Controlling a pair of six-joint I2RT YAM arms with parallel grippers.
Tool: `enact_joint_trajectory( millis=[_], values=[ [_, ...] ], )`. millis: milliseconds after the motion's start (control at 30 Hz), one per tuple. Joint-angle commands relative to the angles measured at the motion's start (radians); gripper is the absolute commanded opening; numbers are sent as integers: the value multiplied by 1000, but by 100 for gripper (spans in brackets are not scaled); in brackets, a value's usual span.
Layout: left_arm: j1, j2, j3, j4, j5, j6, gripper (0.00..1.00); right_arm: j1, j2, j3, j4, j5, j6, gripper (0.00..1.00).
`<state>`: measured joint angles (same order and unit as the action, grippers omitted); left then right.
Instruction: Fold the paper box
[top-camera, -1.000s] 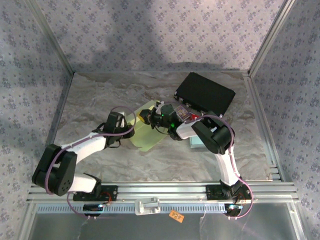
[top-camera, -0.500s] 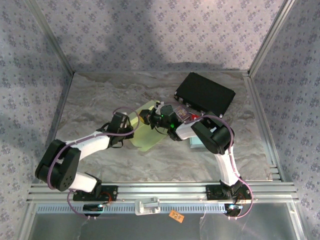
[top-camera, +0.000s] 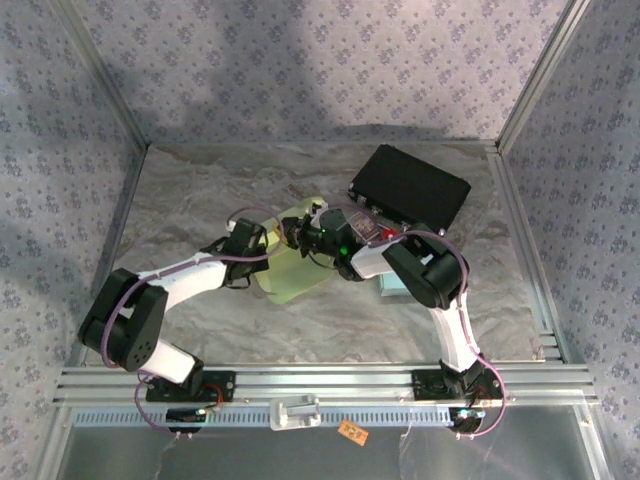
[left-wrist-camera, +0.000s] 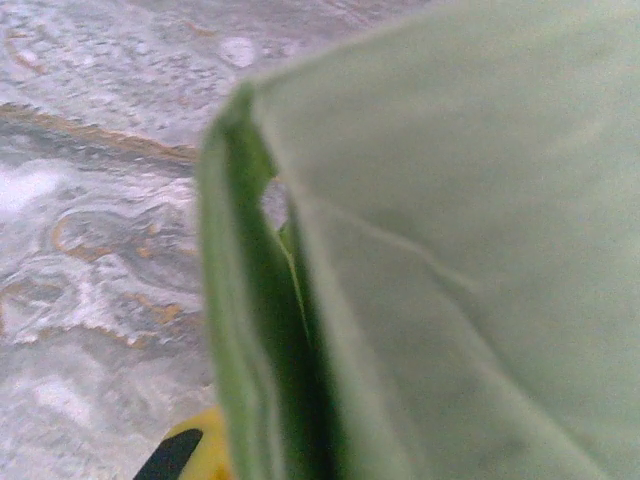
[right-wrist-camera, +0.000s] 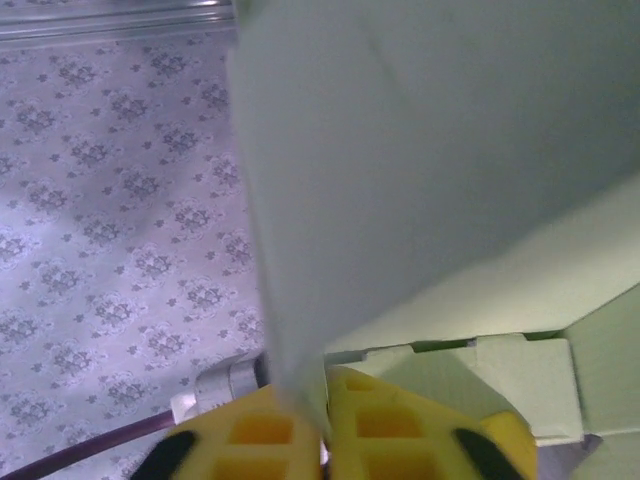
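The pale green paper box (top-camera: 297, 277) lies partly folded at the middle of the marbled table. My left gripper (top-camera: 262, 241) is at its left edge, shut on a side wall. In the left wrist view that wall (left-wrist-camera: 450, 250) stands upright and close, with one yellow fingertip (left-wrist-camera: 185, 455) beside it at the bottom left. My right gripper (top-camera: 292, 232) is at the box's far edge. In the right wrist view its yellow fingers (right-wrist-camera: 250, 440) pinch a raised flap (right-wrist-camera: 400, 150), and the box's creased inside (right-wrist-camera: 500, 370) shows to the right.
A black flat case (top-camera: 408, 188) lies at the back right, close behind the right arm. A light blue piece (top-camera: 388, 286) sits under the right forearm. Patterned walls enclose the table (top-camera: 200, 190). Metal rails (top-camera: 320, 380) run along the near edge.
My left gripper has stayed at the box's left edge and closed on its wall. The box's left side has drawn in slightly. The right arm has stayed put.
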<state>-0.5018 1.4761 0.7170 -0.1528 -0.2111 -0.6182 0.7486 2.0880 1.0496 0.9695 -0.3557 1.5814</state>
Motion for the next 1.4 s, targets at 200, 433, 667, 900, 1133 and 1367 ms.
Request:
enact_joint_trajectory(
  millis=[200,433,667,900,1133,1367],
  values=[
    [-1,-38,151,-243,-70,-27,0,-55,-254,70,-543,0,-198,45],
    [40,-56,263,-413,59,11,0,-131,-469,322,-1144,100,-516,60],
    [102,-28,400,-609,237,63,0,-216,-414,692,-1639,134,-766,57],
    [120,28,523,-732,330,46,0,-191,-313,823,-1734,118,-755,52],
    [120,75,585,-807,401,32,0,-159,-218,915,-1776,139,-789,52],
    [118,69,588,-815,414,27,0,-153,-134,981,-1797,80,-809,51]
  ],
)
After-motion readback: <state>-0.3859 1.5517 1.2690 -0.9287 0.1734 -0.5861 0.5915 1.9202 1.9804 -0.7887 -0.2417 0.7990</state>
